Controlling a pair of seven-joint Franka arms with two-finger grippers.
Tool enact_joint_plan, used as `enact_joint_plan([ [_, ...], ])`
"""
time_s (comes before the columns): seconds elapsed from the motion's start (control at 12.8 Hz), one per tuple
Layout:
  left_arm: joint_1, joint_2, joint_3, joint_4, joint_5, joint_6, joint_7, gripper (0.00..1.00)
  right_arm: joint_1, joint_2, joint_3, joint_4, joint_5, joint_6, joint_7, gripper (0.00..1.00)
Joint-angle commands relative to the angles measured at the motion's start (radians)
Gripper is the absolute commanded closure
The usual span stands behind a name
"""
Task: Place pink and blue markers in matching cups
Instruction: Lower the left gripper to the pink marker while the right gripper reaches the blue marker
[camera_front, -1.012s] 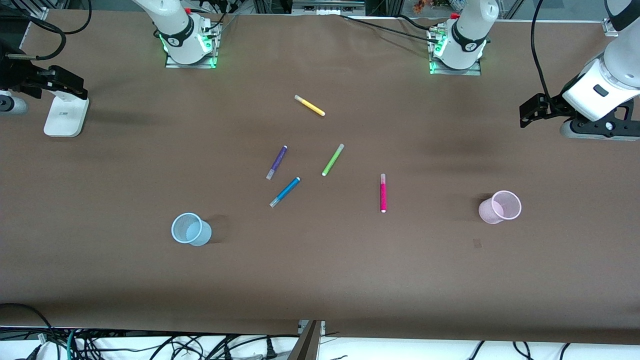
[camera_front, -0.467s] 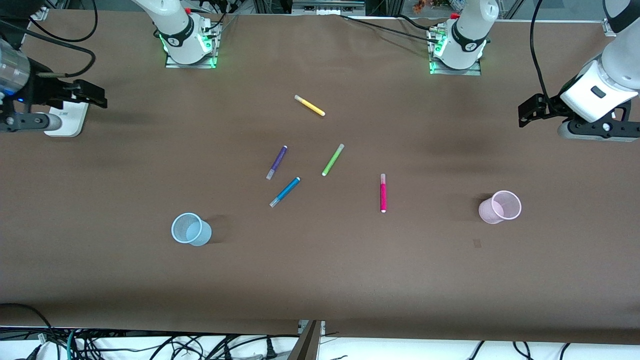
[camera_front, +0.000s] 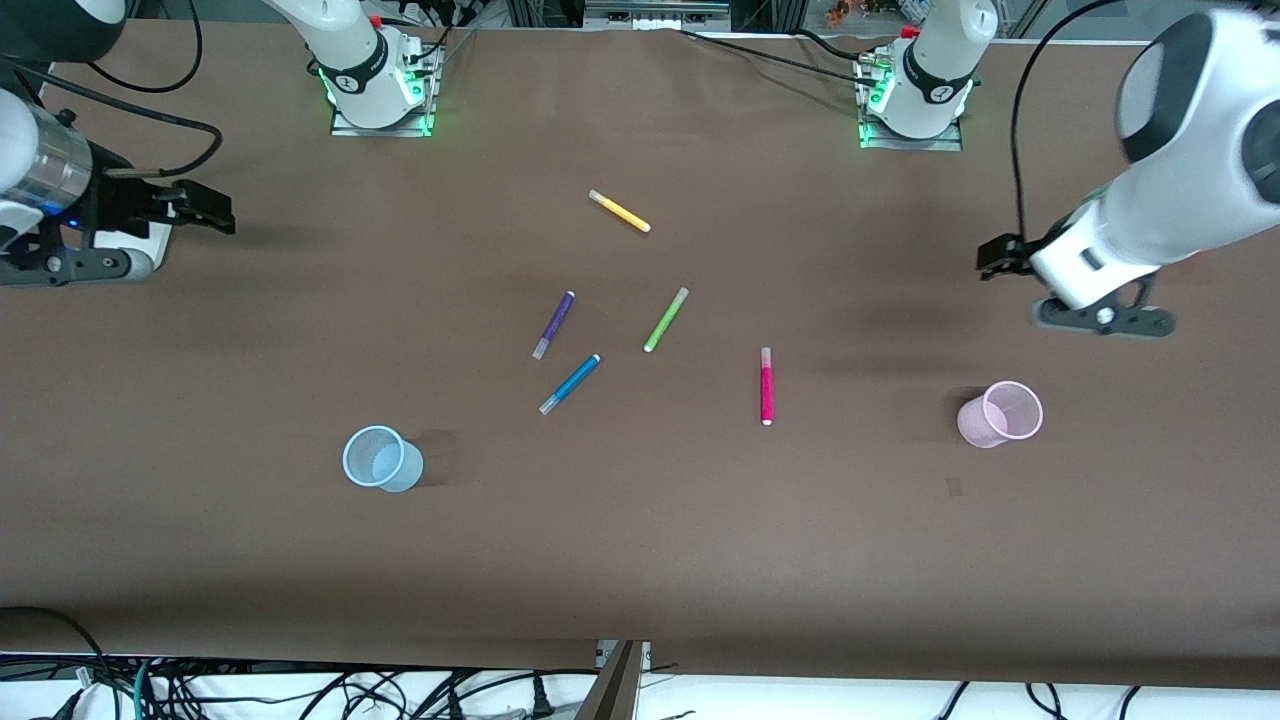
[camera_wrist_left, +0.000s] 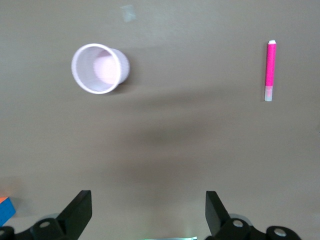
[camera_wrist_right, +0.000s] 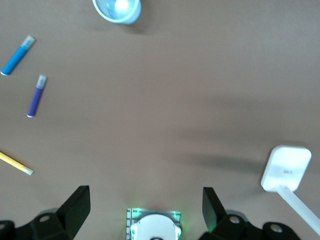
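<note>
The pink marker (camera_front: 767, 386) lies flat near the table's middle and shows in the left wrist view (camera_wrist_left: 270, 70). The blue marker (camera_front: 570, 384) lies toward the right arm's end from it and shows in the right wrist view (camera_wrist_right: 17, 55). The pale pink cup (camera_front: 1000, 414) (camera_wrist_left: 100, 69) stands upright toward the left arm's end. The pale blue cup (camera_front: 380, 460) (camera_wrist_right: 117, 9) stands upright toward the right arm's end. My left gripper (camera_front: 1000, 258) (camera_wrist_left: 148, 207) is open and empty, in the air over bare table beside the pink cup. My right gripper (camera_front: 205, 210) (camera_wrist_right: 145, 205) is open and empty over the table's right-arm end.
A purple pen (camera_front: 553, 324) (camera_wrist_right: 36, 96), a green pen (camera_front: 666, 319) and a yellow pen (camera_front: 620, 211) (camera_wrist_right: 15, 163) lie near the markers. A white stand (camera_wrist_right: 286, 169) sits at the right arm's end. Another arm's base (camera_wrist_right: 154, 227) shows under the right gripper.
Both arms have swung in over the table. The left gripper has moved toward the pink cup, the right gripper toward the table's middle. Markers and cups have not moved.
</note>
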Motion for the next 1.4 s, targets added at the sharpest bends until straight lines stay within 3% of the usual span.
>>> enact_joint_plan([
  [0.0, -0.01, 0.075, -0.029, 0.021, -0.001, 0.038, -0.005, 0.0, 0.039, 0.045, -0.002, 0.012, 0.028, 0.055, 0.128, 0.01],
  [0.31, -0.016, 0.188, -0.083, 0.017, -0.002, 0.156, -0.02, 0.0, 0.116, 0.122, -0.002, 0.004, 0.043, 0.144, 0.333, 0.01],
  [0.54, -0.044, 0.258, -0.14, 0.014, 0.001, 0.229, -0.181, 0.0, 0.147, 0.169, -0.002, -0.022, 0.102, 0.254, 0.488, 0.01],
  [1.32, -0.176, 0.475, -0.138, -0.025, 0.011, 0.503, -0.246, 0.0, 0.352, 0.447, -0.002, -0.018, 0.108, 0.621, 0.982, 0.01],
])
